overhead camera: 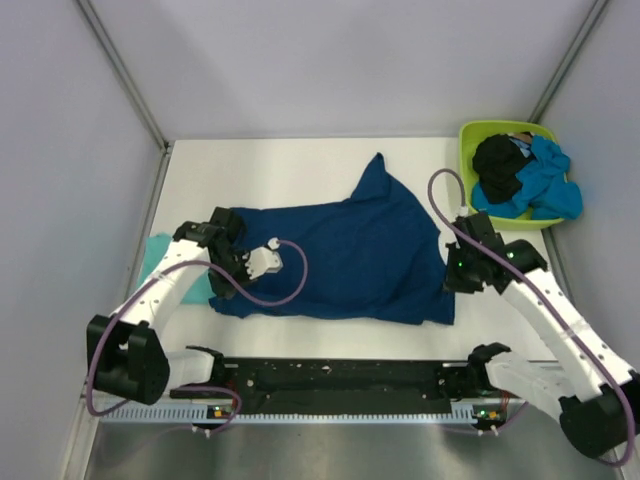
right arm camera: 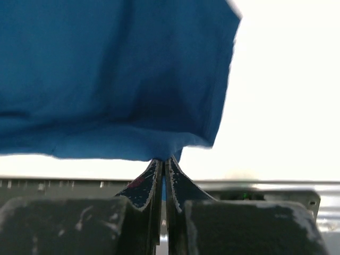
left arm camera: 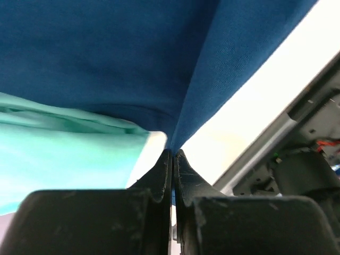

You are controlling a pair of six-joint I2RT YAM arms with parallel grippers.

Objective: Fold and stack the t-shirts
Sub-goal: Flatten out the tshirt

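A dark navy t-shirt lies spread over the middle of the table, one corner pulled to a point toward the back. My left gripper is shut on its left edge; in the left wrist view the jaws pinch a fold of the navy cloth. My right gripper is shut on the shirt's right edge, and its jaws clamp the hem of the navy cloth. A light teal t-shirt lies partly under the navy one at the left.
A lime-green tub stands at the back right, holding a black t-shirt and a bright blue t-shirt. Grey walls close in the table at left, right and back. The black rail runs along the near edge.
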